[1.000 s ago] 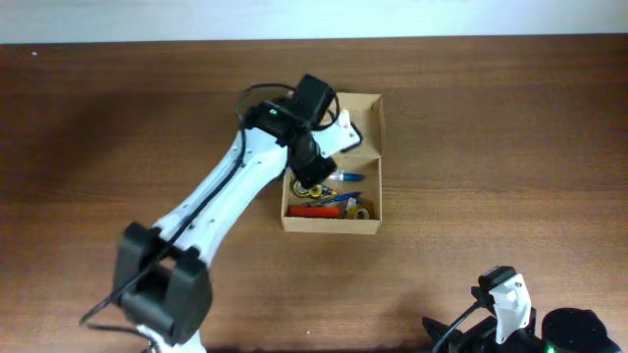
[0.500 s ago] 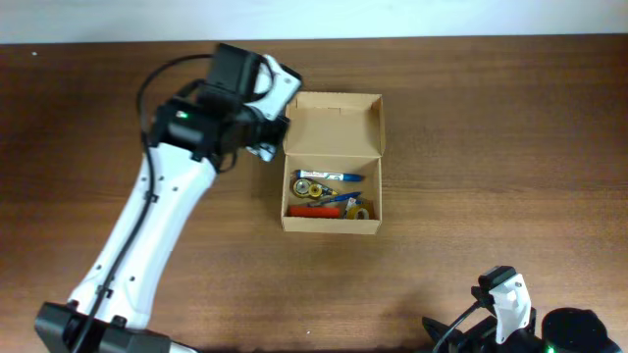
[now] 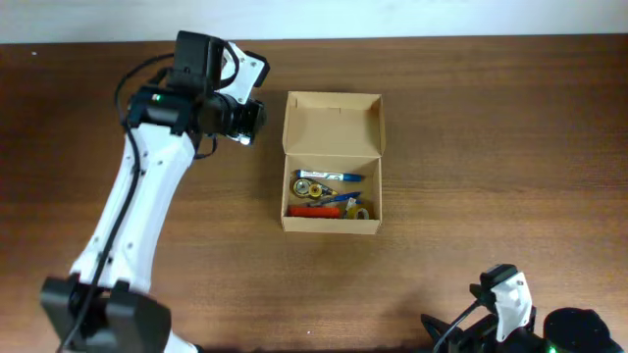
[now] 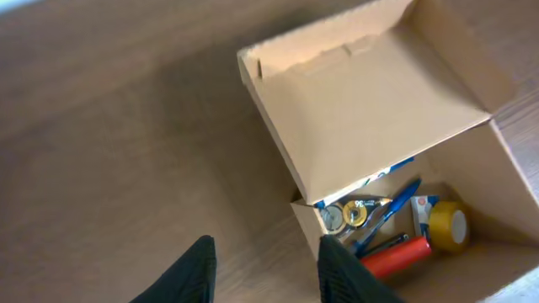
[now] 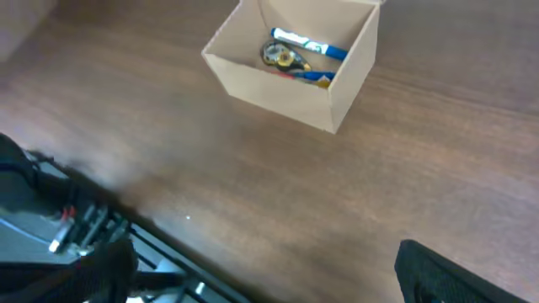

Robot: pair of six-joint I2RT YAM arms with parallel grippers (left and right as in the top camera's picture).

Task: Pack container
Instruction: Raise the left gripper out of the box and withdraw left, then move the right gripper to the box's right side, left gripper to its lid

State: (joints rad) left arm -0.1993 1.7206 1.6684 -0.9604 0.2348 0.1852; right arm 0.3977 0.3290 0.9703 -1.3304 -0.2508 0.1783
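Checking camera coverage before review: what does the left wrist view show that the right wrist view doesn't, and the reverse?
Only the left wrist view: the open lid, seen from its inner side, and the left end effector. Only the right wrist view: the outer front wall and dark hardware with cables. Both: the container on the wooden table, with a blue pen inside.

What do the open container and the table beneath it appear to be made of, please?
The container: plain tan cardboard, matte, shown by folded creases and raw cut edges. The table: dark brown wood or wood-look laminate, with streaky grain and a faint sheen; the pictures cannot settle which.
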